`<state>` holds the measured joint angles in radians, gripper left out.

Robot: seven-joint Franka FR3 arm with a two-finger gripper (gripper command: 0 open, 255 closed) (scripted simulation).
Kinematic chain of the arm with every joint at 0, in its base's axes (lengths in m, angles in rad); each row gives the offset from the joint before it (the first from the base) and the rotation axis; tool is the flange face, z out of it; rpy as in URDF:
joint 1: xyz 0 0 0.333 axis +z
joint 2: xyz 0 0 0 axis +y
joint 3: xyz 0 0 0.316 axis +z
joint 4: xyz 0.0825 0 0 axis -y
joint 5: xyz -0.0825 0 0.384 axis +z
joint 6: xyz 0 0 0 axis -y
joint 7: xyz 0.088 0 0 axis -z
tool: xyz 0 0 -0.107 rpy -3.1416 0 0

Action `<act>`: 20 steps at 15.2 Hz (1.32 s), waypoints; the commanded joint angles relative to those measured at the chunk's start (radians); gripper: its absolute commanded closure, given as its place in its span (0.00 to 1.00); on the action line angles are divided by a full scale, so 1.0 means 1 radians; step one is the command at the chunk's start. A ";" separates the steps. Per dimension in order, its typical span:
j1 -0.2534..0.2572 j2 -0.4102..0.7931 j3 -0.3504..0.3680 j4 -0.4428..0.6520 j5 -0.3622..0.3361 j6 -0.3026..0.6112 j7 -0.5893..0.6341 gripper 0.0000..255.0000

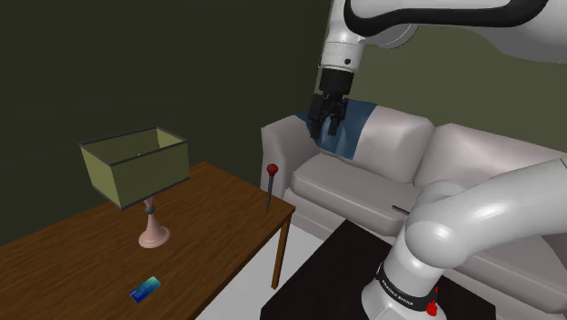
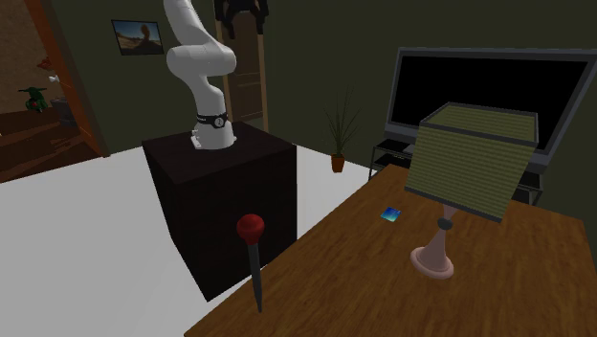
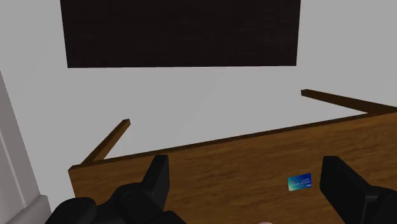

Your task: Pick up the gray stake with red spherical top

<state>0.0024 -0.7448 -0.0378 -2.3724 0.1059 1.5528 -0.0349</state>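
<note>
Jaws stand released and wide apart, grasping nothing, raised high in front of the white sofa. The gray stake with red spherical top stands upright at the corner of the brown wooden worktop, well below the jaws and apart from them. A lamp with olive box shade and pink foot stands further along the worktop. A small blue card lies flat near the lamp.

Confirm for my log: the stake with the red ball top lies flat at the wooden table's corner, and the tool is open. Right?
Not flat: the shoulder view shows the stake standing upright at the wooden table's corner. The tool is open.
</note>
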 commanded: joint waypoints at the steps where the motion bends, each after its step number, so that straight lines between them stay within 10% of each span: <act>1: 0.000 0.000 0.000 0.000 0.000 0.000 0.000 0.00; 20: -0.048 0.625 -0.119 0.158 -0.077 0.452 -0.195 0.00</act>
<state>-0.0412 -0.1500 -0.1494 -2.2181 0.0304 1.9776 -0.2176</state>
